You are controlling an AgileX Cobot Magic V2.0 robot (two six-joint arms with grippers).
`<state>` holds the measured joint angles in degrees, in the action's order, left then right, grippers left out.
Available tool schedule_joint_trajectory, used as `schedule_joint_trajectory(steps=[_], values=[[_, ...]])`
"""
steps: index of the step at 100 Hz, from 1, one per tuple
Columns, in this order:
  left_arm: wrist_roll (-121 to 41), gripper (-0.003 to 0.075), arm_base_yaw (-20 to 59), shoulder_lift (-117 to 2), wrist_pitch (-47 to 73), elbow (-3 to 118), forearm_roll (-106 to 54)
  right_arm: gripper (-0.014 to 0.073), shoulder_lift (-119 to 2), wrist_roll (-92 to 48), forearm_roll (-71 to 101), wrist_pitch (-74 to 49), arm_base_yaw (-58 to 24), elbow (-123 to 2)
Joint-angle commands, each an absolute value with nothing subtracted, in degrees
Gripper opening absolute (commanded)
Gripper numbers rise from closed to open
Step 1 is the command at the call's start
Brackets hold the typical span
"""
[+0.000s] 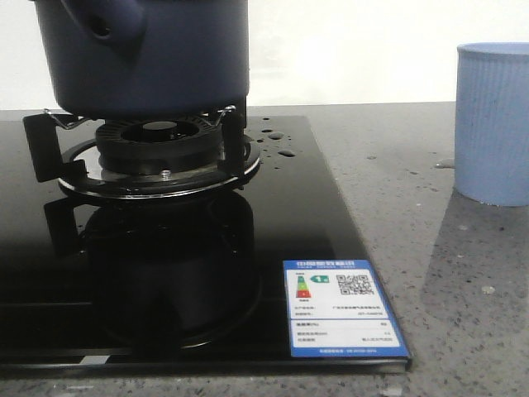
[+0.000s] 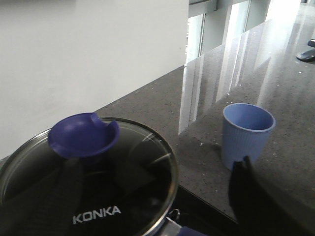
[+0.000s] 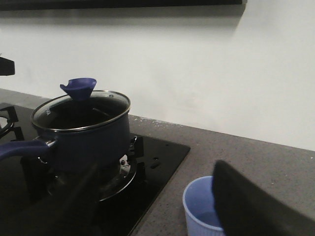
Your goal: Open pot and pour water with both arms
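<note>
The dark navy pot (image 1: 149, 58) sits on the gas burner (image 1: 161, 153), its stubby handle (image 1: 103, 25) with a hole facing the front view. A glass lid (image 2: 98, 182) with a blue knob (image 2: 84, 133) covers it. My left gripper (image 2: 157, 167) hovers open above the lid, one dark finger (image 2: 47, 196) over the glass and the other beside the rim. My right gripper (image 3: 157, 177) is open off to the side of the pot (image 3: 83, 132), with one finger (image 3: 256, 206) over the cup. Water (image 1: 285, 151) shows as small drops on the stove glass. Neither gripper appears in the front view.
A light blue ribbed cup (image 1: 493, 124) stands on the grey speckled counter (image 1: 430, 248) to the right of the black glass stove top (image 1: 248, 273). It also shows as the cup (image 2: 246, 132) and the cup (image 3: 204, 206). A white wall runs behind.
</note>
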<state>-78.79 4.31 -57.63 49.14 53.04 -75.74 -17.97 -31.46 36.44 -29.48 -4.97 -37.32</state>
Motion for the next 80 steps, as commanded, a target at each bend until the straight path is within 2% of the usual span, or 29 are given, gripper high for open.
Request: schedule_joint_trajectory(steps=[1,5,31,53,80], values=[[-80.1,0.0641,4.3,-60.1,47.5,56.2,-80.6,0.0638,-20.2,-32.1,37.6,-23.9,-5.1,-39.2],[-82.1,0.0631,4.3,-61.7,47.9,56.7,-81.6,0.0669,-20.7,-32.1,37.6,-23.3,-5.1,-39.2],[-100.3,0.0616,4.3,-70.8,51.1,58.1,-96.0,0.0664,-22.8,-32.1,37.6,-21.2,-5.1,-39.2],[-102.1,0.0616,6.2,-78.5,54.0,61.0,-96.5,0.0664,-23.0,-32.1,37.6,-19.3,-5.1,-39.2],[-105.1,0.0616,8.4,-84.4,49.3,64.8,-96.6,0.0664,-23.0,-32.1,37.6,-19.2,-5.1,-39.2]])
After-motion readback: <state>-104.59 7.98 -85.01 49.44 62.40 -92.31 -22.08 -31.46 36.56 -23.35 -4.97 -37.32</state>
